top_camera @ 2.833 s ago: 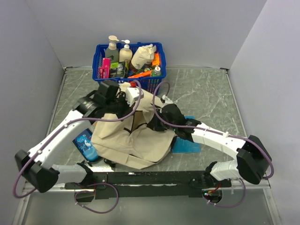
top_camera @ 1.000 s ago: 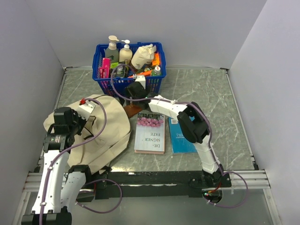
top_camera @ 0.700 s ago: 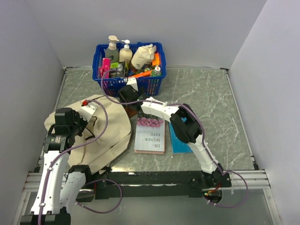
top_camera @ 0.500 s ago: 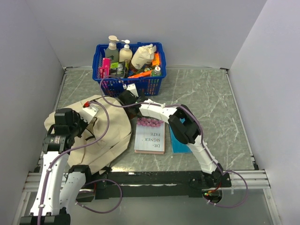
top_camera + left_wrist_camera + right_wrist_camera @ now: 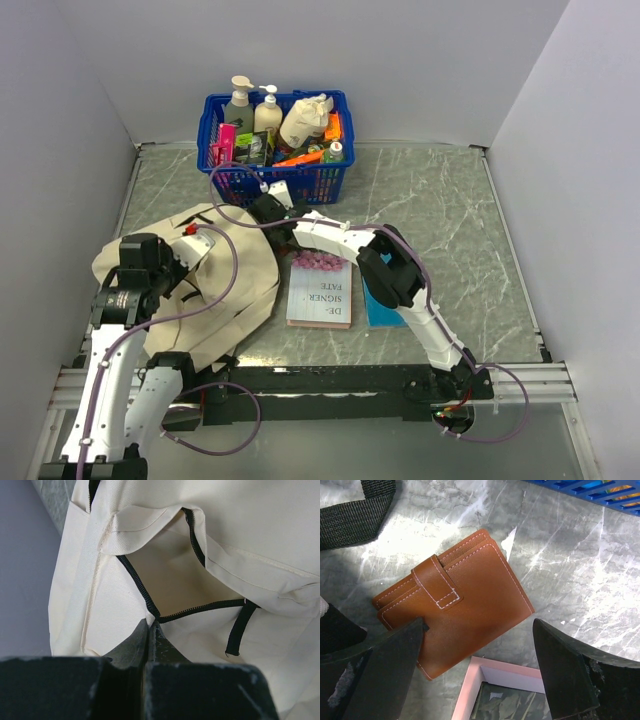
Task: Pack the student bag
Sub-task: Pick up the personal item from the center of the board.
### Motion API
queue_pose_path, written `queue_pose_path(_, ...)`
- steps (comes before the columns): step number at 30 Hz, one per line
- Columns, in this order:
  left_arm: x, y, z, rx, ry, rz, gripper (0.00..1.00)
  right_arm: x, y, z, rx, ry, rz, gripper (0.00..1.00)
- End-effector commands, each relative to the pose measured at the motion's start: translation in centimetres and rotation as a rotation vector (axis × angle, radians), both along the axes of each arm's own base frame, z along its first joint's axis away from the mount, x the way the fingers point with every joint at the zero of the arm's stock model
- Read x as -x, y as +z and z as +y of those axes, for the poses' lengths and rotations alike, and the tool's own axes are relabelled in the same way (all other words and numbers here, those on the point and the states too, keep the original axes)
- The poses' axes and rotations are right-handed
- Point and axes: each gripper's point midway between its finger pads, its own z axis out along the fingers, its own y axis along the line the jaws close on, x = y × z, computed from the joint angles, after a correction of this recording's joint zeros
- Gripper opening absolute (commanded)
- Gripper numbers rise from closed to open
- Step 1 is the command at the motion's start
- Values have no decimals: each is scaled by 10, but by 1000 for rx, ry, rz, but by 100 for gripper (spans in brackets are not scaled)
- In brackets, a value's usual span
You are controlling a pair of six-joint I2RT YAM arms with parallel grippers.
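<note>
1. Since 1 second ago the right arm (image 5: 340,235) has moved slightly left at the front of the blue basket (image 5: 207,112), and its jaws now hang over a brown wallet (image 5: 460,605). Nearly 3 seconds ago the student bag (image 5: 235,285) lay mid-surface under both arms; it now lies at the left.
2. It is slumped on the marble-patterned surface (image 5: 450,210) at the near left, partly beneath the left arm (image 5: 130,290). In the left wrist view its pocket gapes open, edged by a black zipper (image 5: 134,582).
3. Left jaws are pressed together, pinching the bag's cream fabric at the corner where 2 zipper lines meet.
4. Right jaws stand wide apart, with 1 of the fingers (image 5: 390,670) on each side of the wallet; whether they touch it cannot be told.
5. That wallet lies flat and closed, its tab fastened, close to the basket and just beside the pink corner of a book (image 5: 320,290). A black strap (image 5: 355,515) lies near it.
6. Right of the bag the book lies flat, with a blue flat item (image 5: 378,305) beside it, partly under the right arm.
7. Bottles and packets fill the basket at the far edge.
</note>
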Motion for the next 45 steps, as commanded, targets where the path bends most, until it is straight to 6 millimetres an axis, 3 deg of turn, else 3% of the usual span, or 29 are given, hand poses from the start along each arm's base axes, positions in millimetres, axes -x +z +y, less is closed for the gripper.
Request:
queue_pose_path(1, 7, 15, -6, 5, -40, -16, 1, 27, -30, -45, 151, -21, 131, 94)
queue_pose_path(5, 5, 18, -14, 37, -73, -24, 1, 34, -29, -87, 149, -120, 152, 90)
queue_pose_path(6, 5, 18, -15, 39, -77, -22, 1, 46, -40, -105, 176, -134, 187, 89)
queue_pose_path(8, 4, 17, -16, 41, -83, -19, 1, 53, -36, -116, 147, -159, 185, 87)
queue_pose_path(9, 3, 18, -16, 39, -86, -25, 1, 66, -47, -130, 166, -174, 211, 87)
queue_pose_path(10, 3, 17, -17, 40, -87, -24, 1, 70, -40, -132, 143, -181, 200, 87)
queue_pose_path(12, 1, 17, -19, 51, -96, -28, 1, 82, -50, -137, 114, -182, 221, 86)
queue_pose_path(18, -2, 20, -23, 66, -99, -36, 1, 79, -33, -147, 101, -219, 184, 86)
queue_pose_path(22, -3, 21, -24, 78, -102, -40, 1, 55, 6, -141, -10, -199, 96, 95)
queue_pose_path(26, -4, 22, -25, 82, -102, -40, 1, 32, 25, -135, -60, -162, 48, 99)
queue_pose_path(31, -5, 22, -26, 80, -109, -42, 1, 21, 24, -132, -83, -107, 33, 100)
queue_pose_path(37, -8, 22, -28, 91, -116, -49, 1, 27, 17, -124, -190, -81, 78, 100)
queue_pose_path(45, -8, 25, -29, 89, -119, -47, 1, 34, 14, -131, -243, -146, 99, 100)
